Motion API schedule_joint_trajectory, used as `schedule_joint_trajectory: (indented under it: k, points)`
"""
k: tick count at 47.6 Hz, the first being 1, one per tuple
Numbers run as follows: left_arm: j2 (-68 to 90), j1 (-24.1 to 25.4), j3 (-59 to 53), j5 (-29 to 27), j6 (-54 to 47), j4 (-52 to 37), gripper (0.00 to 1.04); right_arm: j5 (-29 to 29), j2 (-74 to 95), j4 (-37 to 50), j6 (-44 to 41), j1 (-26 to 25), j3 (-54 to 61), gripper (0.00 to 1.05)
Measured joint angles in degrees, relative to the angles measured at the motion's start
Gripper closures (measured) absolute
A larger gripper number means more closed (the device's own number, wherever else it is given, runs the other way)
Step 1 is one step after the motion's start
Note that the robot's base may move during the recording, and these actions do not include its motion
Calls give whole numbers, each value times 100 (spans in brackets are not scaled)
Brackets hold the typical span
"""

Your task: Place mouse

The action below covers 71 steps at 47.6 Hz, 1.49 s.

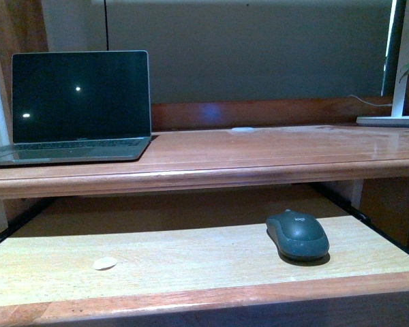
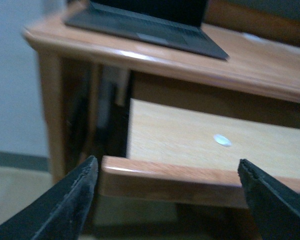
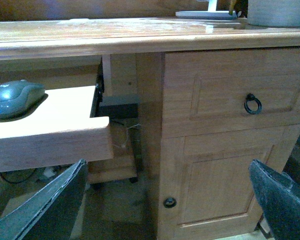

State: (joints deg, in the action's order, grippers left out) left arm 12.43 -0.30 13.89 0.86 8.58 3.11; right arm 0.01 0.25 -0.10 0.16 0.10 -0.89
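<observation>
The dark grey mouse [image 1: 298, 235] lies on the right part of the pulled-out light wood keyboard tray [image 1: 177, 262], under the desk top. The right wrist view shows the mouse [image 3: 14, 98] on the tray's end. My left gripper [image 2: 167, 172] is open, low in front of the tray's left front corner, with nothing between its fingers. Over on the other side my right gripper [image 3: 167, 182] is open too, below and to the right of the tray, facing the desk's cabinet. Neither gripper shows in the front view.
An open laptop [image 1: 78, 105] with a dark screen stands on the desk top [image 1: 273, 153] at the left. A small pale disc [image 1: 105, 263] lies on the tray's left part. A cabinet door [image 3: 220, 185] and a drawer with a ring pull [image 3: 252, 104] fill the desk's right side.
</observation>
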Motion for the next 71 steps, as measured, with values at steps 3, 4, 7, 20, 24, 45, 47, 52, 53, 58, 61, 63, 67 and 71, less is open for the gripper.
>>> schedule_joint_trajectory:
  k: [3,4,7,20,24,45,47,52,53,58,61,63,67,71]
  points:
    - [-439,17,-315,-87,-361,-149,37,-11,0,0,0,0,2,7]
    - [-538,17,-437,-83,-439,-186,40,-9,0,0,0,0,2,7]
    - [-793,17,-826,-87,-590,-240,51,-7,0,0,0,0,2,7]
    - [-1189,17,-1296,-87,-763,-291,97,-2,0,0,0,0,2,7]
    - [-1200,17,-1338,-87,-787,-291,102,-4,0,0,0,0,0,7]
    - [-1207,17,-1340,-87,-793,-291,102,-1502,3311,2612,2284,-367,-1051,7]
    - [-1207,17,-1340,-87,-793,-291,102,-1213,3628,2776,2299,-48,-1305,7]
    - [-1207,17,-1338,-87,-793,-291,102,-505,4151,3008,2256,820,-1777,7]
    - [-1207,17,-1338,-87,-793,-291,102,-376,4238,3056,2229,1001,-1843,7]
    - [-1207,17,-1338,-87,-793,-291,77,564,5069,3591,1829,2538,-2166,7]
    - [-1207,17,-1340,-87,-793,-291,66,826,5425,3866,1626,3071,-2245,7]
    - [-1207,17,-1338,-87,-793,-291,59,975,5672,4065,1462,3394,-2304,7]
    - [-1207,17,-1338,-87,-796,-291,45,1182,6146,4367,1152,3915,-2426,7]
    - [-1207,17,-1338,-87,-793,-291,31,1403,6603,4548,767,4293,-2570,7]
